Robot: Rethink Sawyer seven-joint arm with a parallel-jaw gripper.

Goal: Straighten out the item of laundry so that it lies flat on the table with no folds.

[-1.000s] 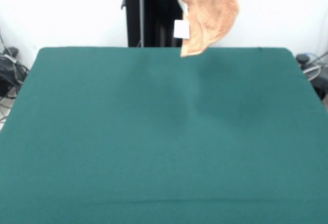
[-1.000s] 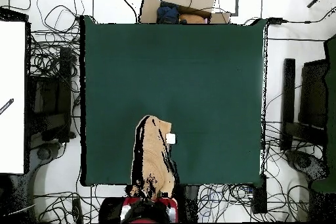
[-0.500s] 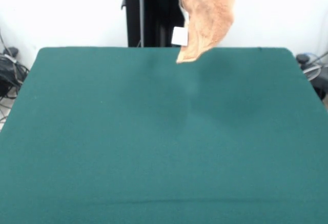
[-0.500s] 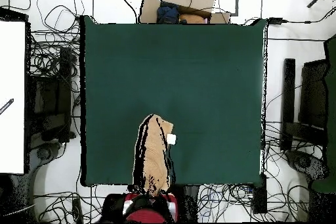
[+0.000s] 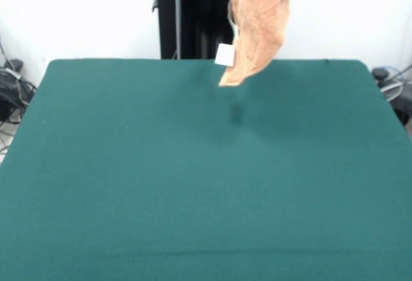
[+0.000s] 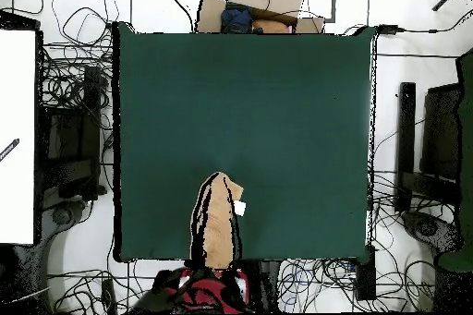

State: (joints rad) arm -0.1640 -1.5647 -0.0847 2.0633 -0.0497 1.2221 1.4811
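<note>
Front view: a peach-orange towel (image 5: 259,20) hangs bunched from the top edge of the frame, right of centre, its lowest corner dangling over the far edge of the green table (image 5: 193,184) — a small white label (image 5: 224,54) shows on its left side. The gripper is out of frame here.

Overhead view: the towel (image 6: 218,222) appears as a narrow strip at lower centre, above the red arm (image 6: 211,291). The gripper cannot be made out — whether it is wide or narrow cannot be told.
</note>
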